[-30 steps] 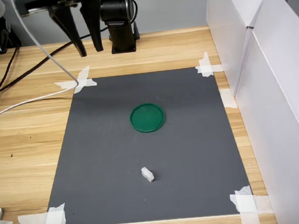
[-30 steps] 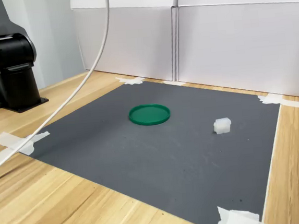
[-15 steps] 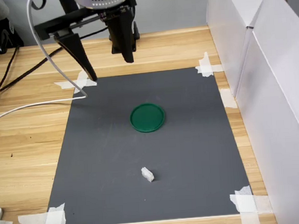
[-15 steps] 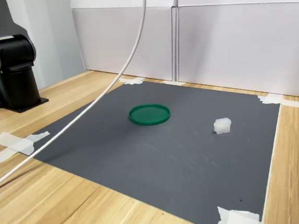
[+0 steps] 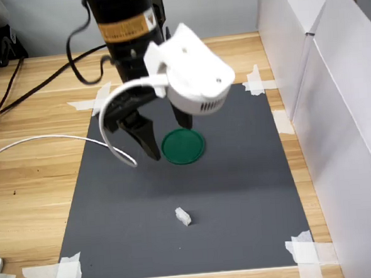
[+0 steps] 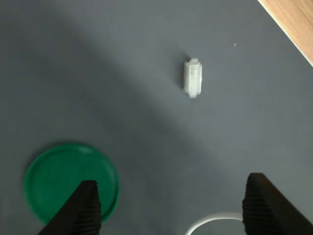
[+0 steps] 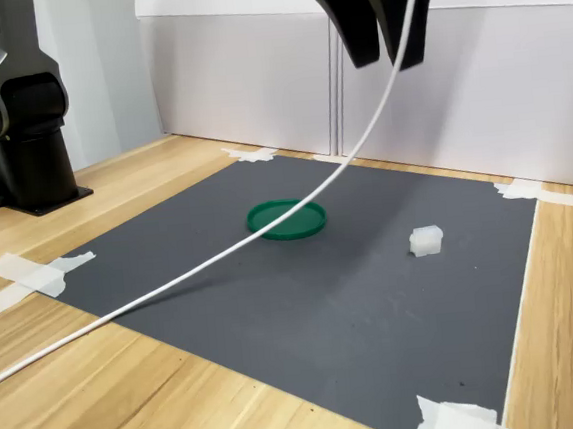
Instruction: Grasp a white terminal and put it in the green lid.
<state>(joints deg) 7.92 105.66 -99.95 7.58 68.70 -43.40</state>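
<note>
The white terminal (image 5: 183, 216) lies on its own on the dark grey mat (image 5: 239, 192), nearer the mat's front edge in the first exterior view. The green lid (image 5: 186, 146) rests flat near the mat's middle, with nothing in it. My gripper (image 5: 170, 141) hangs well above the mat, over the lid's edge, open and holding nothing. The second exterior view shows the gripper (image 7: 384, 63) high above the lid (image 7: 287, 219) and the terminal (image 7: 426, 240). In the wrist view the terminal (image 6: 193, 78) and lid (image 6: 72, 181) lie ahead of the two black fingers (image 6: 83, 208).
A white cable (image 7: 268, 231) droops from the wrist across the mat and off onto the wooden table. White foam boards (image 5: 334, 104) wall the first exterior view's right. The arm base (image 7: 20, 127) stands at the second exterior view's left. Tape strips (image 5: 67, 271) hold the mat's corners.
The arm has swung from the table's back edge out over the mat and now hangs above the green lid, dragging the white cable along. Lid and terminal have not moved.
</note>
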